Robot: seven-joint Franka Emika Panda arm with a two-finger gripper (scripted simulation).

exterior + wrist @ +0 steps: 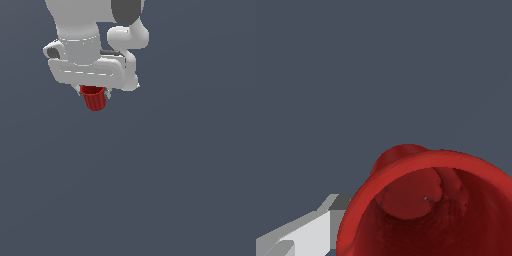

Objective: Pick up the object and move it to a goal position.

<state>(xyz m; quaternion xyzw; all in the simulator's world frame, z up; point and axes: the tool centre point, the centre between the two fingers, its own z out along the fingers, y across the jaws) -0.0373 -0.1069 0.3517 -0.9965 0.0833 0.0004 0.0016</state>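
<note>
The small red ribbed cup [94, 98] sits between the fingers of my white gripper [93, 91] in the upper left of the exterior view. Its rim is up against the hand and its narrower base points down. The gripper is shut on the cup; the fingers are mostly hidden behind the cup and under the hand. In the wrist view the cup [406, 200] fills the lower right, seen from its open rim into the inside. One white finger [306, 232] lies against its outer wall. The other finger is out of frame.
A plain dark grey floor [165, 190] fills the rest of both views. No goal marker or other object shows. The arm's white links [80, 35] rise out of the exterior view's top edge.
</note>
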